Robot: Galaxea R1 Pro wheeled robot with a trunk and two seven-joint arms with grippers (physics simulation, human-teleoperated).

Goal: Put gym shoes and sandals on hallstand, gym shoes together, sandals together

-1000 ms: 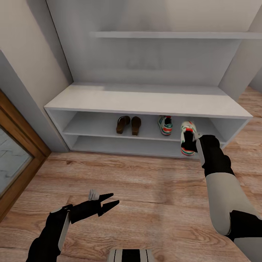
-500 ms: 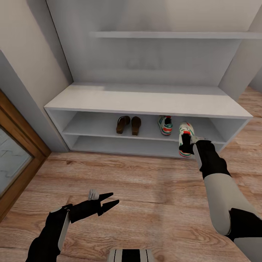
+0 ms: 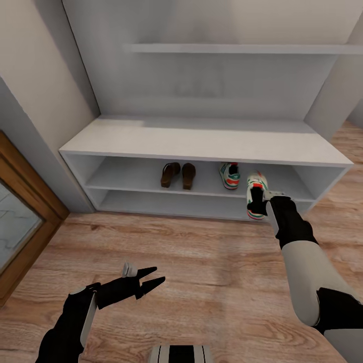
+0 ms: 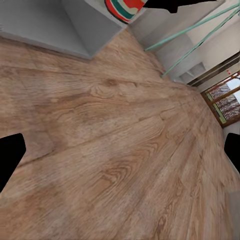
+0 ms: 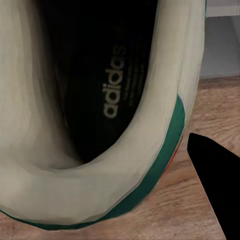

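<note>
The grey hallstand stands against the wall. Both brown sandals lie side by side on its upper open shelf. One white gym shoe with green stripes rests to their right on the same shelf. My right gripper is shut on the heel collar of the other gym shoe, held at the shelf's front edge just right of the first. The right wrist view looks into that gym shoe, one fingertip outside it. My left gripper hangs open over the corridor floor.
A wood-framed door or mirror stands at the left. A long wall shelf hangs above the hallstand. The left wrist view has wood planks, the hallstand corner and the held gym shoe.
My right gripper has carried the gym shoe a little left, closer to the other gym shoe. The head view shifted slightly. The left arm has stayed still.
</note>
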